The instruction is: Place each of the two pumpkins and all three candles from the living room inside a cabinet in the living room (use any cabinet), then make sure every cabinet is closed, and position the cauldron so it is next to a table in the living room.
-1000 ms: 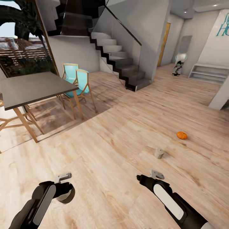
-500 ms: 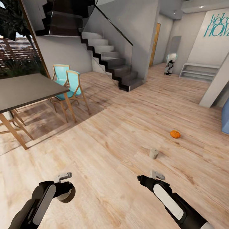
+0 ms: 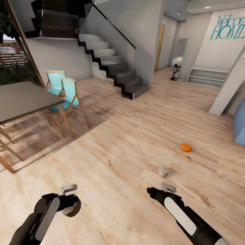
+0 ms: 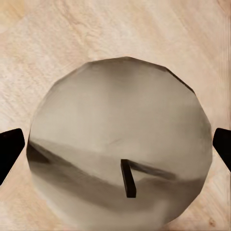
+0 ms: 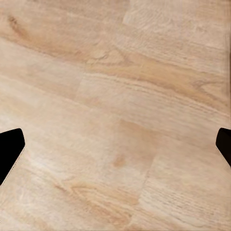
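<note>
From the head view I see open wood floor (image 3: 112,160) ahead of me, with one candle (image 3: 163,171) lying on the boards just beyond my right gripper (image 3: 160,189) and one pumpkin (image 3: 185,147) farther out toward the right side of the room. Both sit out in the middle of the floor, well apart from any furniture. A dining table (image 3: 23,100) with turquoise chairs (image 3: 66,92) stands at the left, a staircase (image 3: 109,64) rises behind it, and a blue cushion edge (image 3: 241,126) pokes in at the right. My left gripper (image 3: 69,204) hangs low near the boards with something pale and round in it.

In the left wrist view that round thing proves to be a candle (image 4: 120,154), wick end toward the camera, with the left gripper (image 4: 115,149) fingertips (image 4: 9,151) hugging its sides, so I judge it pinched firmly.

The right wrist view looks along the right gripper (image 5: 115,144) at bare floor planks (image 5: 115,96); its fingertips (image 5: 9,147) sit far apart at the frame edges with nothing between them, so it is spread and free.

As I read it, the task is early: one candle in hand, one candle and one pumpkin waiting on the floor. Nothing here tells me about the other pieces. Storing, closing up and placing the cauldron all look to be left.
</note>
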Available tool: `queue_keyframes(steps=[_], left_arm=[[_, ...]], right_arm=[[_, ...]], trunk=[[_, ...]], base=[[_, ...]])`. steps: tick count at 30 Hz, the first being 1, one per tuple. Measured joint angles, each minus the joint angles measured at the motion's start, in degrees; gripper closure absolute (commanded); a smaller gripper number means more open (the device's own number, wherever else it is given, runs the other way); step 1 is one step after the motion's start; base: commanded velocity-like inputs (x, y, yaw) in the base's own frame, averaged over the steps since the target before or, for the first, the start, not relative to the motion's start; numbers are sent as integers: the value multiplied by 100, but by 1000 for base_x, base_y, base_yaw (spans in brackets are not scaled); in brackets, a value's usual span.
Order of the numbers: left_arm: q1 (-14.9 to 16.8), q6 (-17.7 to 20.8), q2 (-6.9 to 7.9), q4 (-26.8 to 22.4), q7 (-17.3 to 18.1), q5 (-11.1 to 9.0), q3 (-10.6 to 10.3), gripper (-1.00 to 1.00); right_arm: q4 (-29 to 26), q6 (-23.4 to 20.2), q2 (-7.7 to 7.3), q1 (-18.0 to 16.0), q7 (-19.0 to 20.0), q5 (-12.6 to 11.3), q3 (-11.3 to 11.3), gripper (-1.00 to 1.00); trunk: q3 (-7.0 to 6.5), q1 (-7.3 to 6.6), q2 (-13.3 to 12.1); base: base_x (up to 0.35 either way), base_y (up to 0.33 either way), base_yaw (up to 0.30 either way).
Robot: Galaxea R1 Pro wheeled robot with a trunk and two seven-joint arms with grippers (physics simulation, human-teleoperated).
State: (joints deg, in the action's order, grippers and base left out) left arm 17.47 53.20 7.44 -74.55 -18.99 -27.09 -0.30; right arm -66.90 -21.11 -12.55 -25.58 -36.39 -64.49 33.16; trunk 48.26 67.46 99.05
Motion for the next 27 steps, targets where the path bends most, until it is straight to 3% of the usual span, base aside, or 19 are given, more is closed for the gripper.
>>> queue_keyframes(steps=[4,17,27], left_arm=[[0,1,0,-1,0,0,0,100],[-1,3,1,-4,0,9,-1,100],[0,-1,0,-17,17,-3,-2,100]], right_arm=[[0,2,-4,0,-8,0,0,-100],[1,18,-3,-1,24,0,5,-100],[0,54,-5,0,26,8,7,-100]], trunk=[[0,0,0],[-1,0,0],[-60,3,0]], base=[[336,117,-256],[334,116,-63],[58,10,-213]])
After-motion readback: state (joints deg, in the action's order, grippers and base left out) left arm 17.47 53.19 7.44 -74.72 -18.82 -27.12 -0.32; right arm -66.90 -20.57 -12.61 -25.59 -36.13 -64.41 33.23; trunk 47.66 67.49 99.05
